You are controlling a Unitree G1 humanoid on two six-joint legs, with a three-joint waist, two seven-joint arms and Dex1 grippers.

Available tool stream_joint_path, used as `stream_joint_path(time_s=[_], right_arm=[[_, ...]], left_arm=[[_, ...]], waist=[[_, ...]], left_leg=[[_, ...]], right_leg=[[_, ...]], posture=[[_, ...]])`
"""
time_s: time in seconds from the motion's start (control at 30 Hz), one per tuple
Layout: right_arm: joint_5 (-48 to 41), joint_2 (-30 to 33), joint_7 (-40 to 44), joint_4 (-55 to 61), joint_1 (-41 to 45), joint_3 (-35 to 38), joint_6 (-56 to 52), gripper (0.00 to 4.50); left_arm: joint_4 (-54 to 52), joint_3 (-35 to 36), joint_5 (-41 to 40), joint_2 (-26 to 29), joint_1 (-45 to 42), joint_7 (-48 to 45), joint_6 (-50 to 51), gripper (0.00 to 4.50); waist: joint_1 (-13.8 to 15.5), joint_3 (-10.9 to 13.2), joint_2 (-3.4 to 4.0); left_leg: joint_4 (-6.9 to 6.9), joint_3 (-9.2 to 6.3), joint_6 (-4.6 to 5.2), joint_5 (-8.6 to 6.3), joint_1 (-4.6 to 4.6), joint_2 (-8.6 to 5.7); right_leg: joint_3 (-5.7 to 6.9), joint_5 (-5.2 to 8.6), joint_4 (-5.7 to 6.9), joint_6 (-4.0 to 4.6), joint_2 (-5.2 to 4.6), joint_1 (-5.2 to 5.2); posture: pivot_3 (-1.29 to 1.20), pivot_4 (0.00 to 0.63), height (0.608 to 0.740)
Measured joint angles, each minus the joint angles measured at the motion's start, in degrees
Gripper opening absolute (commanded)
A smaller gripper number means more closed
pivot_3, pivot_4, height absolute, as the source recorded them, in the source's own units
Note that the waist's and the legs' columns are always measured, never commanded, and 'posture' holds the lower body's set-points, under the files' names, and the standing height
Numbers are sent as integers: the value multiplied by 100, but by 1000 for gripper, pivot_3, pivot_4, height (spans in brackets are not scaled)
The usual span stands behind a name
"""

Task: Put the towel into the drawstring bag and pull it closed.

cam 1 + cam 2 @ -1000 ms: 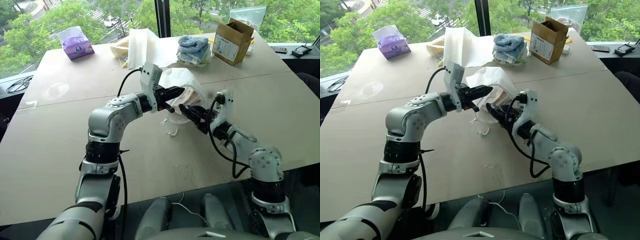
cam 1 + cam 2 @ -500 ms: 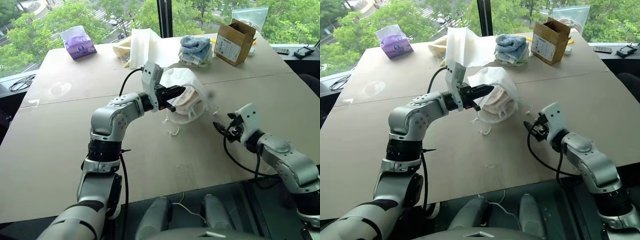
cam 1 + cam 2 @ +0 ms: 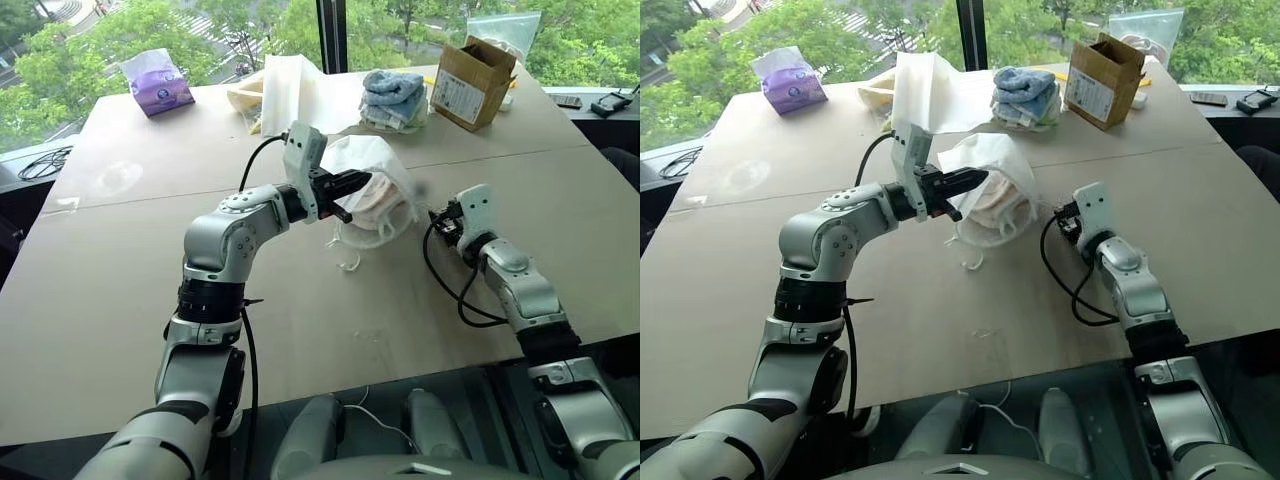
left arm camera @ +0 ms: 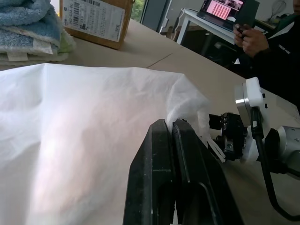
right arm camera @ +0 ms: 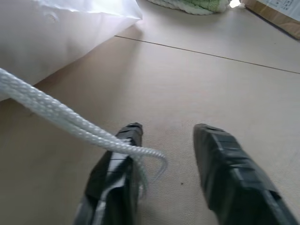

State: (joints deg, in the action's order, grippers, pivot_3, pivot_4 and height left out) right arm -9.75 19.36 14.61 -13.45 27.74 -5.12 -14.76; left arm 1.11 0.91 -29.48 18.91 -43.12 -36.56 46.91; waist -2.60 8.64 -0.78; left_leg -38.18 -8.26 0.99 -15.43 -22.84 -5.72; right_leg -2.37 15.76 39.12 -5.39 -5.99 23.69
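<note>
— What did your left tool (image 4: 174, 125) have?
— It pinched the drawstring bag's (image 3: 375, 165) rim, the towel (image 3: 378, 198) showing inside.
— And the right?
— My right tool (image 5: 166, 133) stood spread above the tabletop (image 3: 120, 260), a cord (image 5: 56, 115) draped over one finger.

We are seeing a tan table (image 3: 120, 300) carrying a purple tissue pack (image 3: 153, 83), cream cloth sheets (image 3: 285, 92), stacked blue-and-white towels (image 3: 392, 98), a cardboard box (image 3: 470, 80), and the white drawstring bag (image 3: 375, 190).

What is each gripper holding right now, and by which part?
Left gripper is shut on the drawstring bag, pinching fabric at its mouth edge. Right gripper is open, holding nothing; a cord drapes over one finger.
</note>
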Motion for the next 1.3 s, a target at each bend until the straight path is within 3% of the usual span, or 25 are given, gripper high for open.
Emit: stream_joint_path(time_s=[0.03,0.17,0.27,0.43,0.57,0.67,0.8,0.93,1.3], right_arm=[[24,3,2,129,-43,19,-28,16],[27,0,14,788,-76,85,-304,16],[3,-59,79,1222,-54,88,-641,0],[25,-79,144,1318,-93,89,-1003,0],[37,-79,180,1318,-157,100,-1128,0],[31,-167,181,1323,-147,119,-1168,0],[41,-166,184,1334,-157,206,-1219,0],[48,-224,208,1334,-144,236,-1240,0],[20,-406,177,1338,-122,340,-1300,0]], left_arm=[[15,2,-1,-2,-5,-14,-3,0],[90,79,-115,-54,-15,-137,0,0],[90,94,-400,-65,-15,-465,57,834],[58,133,-462,9,-12,-596,-12,3131],[64,831,-881,232,-87,-678,-118,3131],[-40,1222,-1119,1003,-41,-1028,-132,3131],[-149,465,-321,2216,1470,-1963,-649,3131],[85,-171,181,2132,2042,-2288,-1226,3131],[984,-397,915,1128,1791,-1957,-2379,3131]], waist=[[2,0,0],[5,0,0],[7,0,0],[9,0,0],[-15,1,1],[-45,-2,5],[-123,-9,24],[13,-1,11],[2,-2,12]], left_leg=[[0,-1,0,0,0,0],[-3,-1,0,0,0,0],[-2,-2,0,0,0,0],[-3,-2,0,0,0,0],[-1,-1,0,0,-1,3],[3,2,0,0,1,2],[29,-1,0,0,19,-2],[15,-20,-2,1,5,0],[11,-11,-1,0,5,-1]], right_leg=[[0,0,0,0,0,0],[0,0,1,0,1,-1],[1,0,1,0,1,-1],[1,0,1,0,0,-1],[0,0,4,1,1,5],[-4,0,3,0,1,4],[-12,0,-11,1,0,0],[6,-2,-14,5,2,2],[2,-3,-10,4,0,0]], posture=[[0,150,740],[0,150,740],[0,150,740],[0,150,740],[0,150,740],[0,150,740],[0,150,740],[0,150,740],[0,150,740]])
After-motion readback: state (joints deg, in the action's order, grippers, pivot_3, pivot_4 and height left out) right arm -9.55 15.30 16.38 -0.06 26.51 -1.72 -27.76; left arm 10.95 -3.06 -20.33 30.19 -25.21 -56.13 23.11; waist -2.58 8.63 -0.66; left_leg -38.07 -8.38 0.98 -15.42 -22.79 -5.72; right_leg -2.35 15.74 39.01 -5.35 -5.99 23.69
